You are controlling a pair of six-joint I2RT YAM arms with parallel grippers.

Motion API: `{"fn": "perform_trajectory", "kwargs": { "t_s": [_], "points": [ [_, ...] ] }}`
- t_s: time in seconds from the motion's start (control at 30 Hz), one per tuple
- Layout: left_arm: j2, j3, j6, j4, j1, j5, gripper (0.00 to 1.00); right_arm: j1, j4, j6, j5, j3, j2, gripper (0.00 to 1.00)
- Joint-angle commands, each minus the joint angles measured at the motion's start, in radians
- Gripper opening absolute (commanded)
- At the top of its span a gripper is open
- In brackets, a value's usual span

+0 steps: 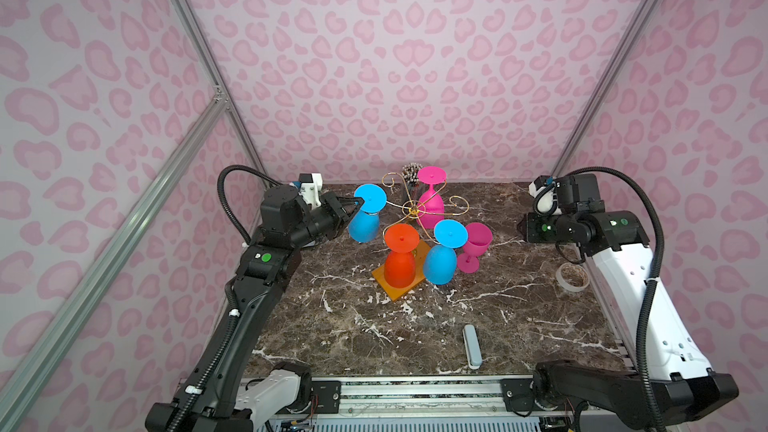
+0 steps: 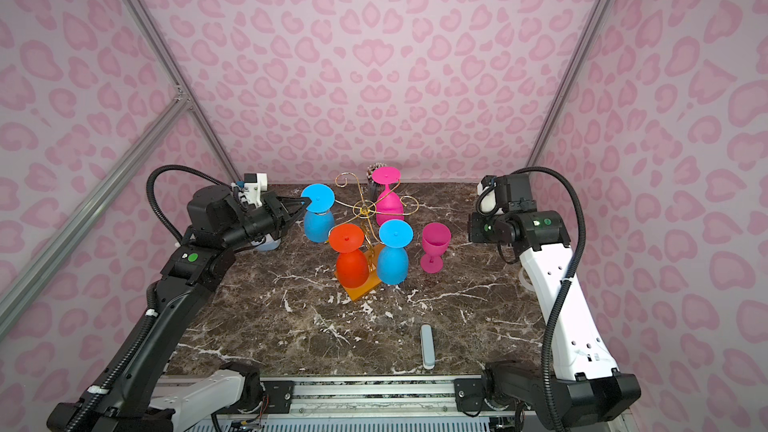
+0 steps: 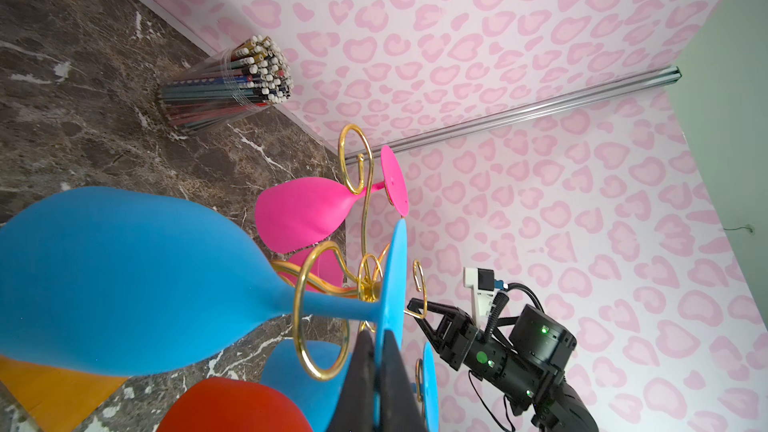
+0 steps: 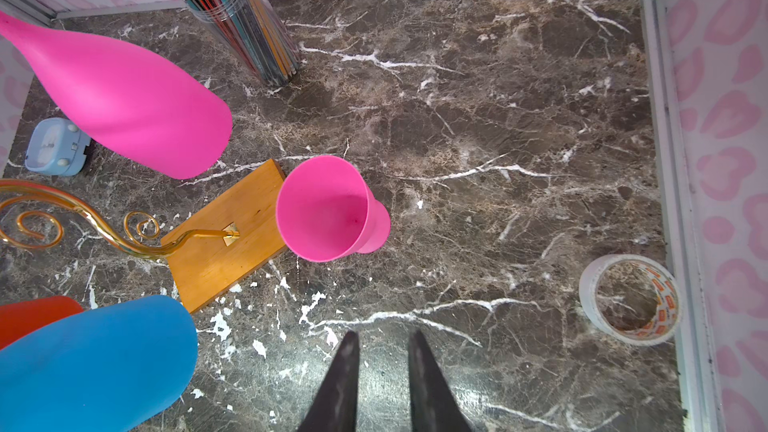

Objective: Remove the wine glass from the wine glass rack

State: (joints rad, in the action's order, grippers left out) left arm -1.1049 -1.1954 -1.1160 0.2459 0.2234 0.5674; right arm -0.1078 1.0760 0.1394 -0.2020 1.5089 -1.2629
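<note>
The gold wire wine glass rack [image 1: 413, 211] stands on its orange-brown wooden base [image 1: 390, 286] at mid-table. Several wine glasses hang upside down from its arms: a blue one [image 1: 363, 226] on the left, an orange one [image 1: 400, 268], a second blue one [image 1: 440, 263] and a pink one [image 1: 430, 203] at the back. My left gripper [image 1: 359, 201] [image 3: 376, 336] is shut on the rim of the left blue glass's foot disc [image 3: 395, 268], whose stem sits in a gold loop. A pink glass [image 1: 476, 243] stands upright on the table. My right gripper [image 4: 384, 336] hangs open and empty, to the right of that glass.
A clear cup of pencils [image 1: 411, 172] stands behind the rack by the back wall. A tape roll [image 1: 572, 277] lies near the right edge. A grey-blue case [image 1: 472, 346] lies near the front. A small pale blue clock [image 4: 56, 147] sits under my left arm.
</note>
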Motion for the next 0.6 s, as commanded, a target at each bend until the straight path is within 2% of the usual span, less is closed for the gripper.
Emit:
{"fn": "perform_trajectory", "kwargs": {
  "t_s": [0.0,0.57],
  "points": [
    [-0.007,-0.016,0.013,-0.042,-0.001,-0.006,0.04,0.000,0.002,0.004,0.004,0.003,0.001,0.24],
    [-0.077,-0.074,0.007,-0.063,0.011,0.077,0.04,0.000,0.004,0.009,0.006,0.011,0.001,0.23]
  ]
}}
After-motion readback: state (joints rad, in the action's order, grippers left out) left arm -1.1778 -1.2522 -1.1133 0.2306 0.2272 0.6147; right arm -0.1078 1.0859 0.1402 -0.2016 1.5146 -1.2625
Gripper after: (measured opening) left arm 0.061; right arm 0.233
